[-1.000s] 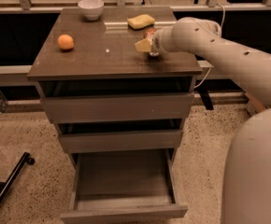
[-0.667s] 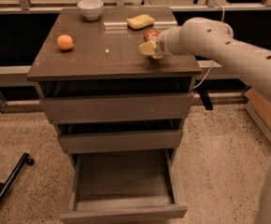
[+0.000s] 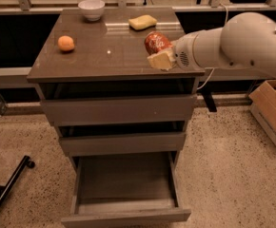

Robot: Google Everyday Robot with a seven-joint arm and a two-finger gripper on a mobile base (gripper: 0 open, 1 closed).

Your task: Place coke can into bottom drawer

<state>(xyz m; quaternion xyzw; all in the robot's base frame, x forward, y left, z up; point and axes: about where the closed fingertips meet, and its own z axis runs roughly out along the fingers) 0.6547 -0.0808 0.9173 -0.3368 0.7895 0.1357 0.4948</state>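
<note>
The red coke can (image 3: 156,42) is tilted and held above the right part of the cabinet top. My gripper (image 3: 161,56) is shut on it, with a cream fingertip (image 3: 160,60) showing below the can. The white arm reaches in from the right. The bottom drawer (image 3: 126,194) is pulled open at the foot of the cabinet, and its tray looks empty. The can is well above the drawer and a little to the right of its middle.
An orange fruit (image 3: 66,43), a white bowl (image 3: 91,8) and a yellow sponge (image 3: 142,22) lie on the cabinet top (image 3: 104,56). The two upper drawers are slightly ajar. A cardboard box (image 3: 272,113) stands on the floor at right, and a black pole (image 3: 9,184) at left.
The gripper has lifted the coke can off the cabinet top and moved it forward and right, toward the front edge. The view has not shifted.
</note>
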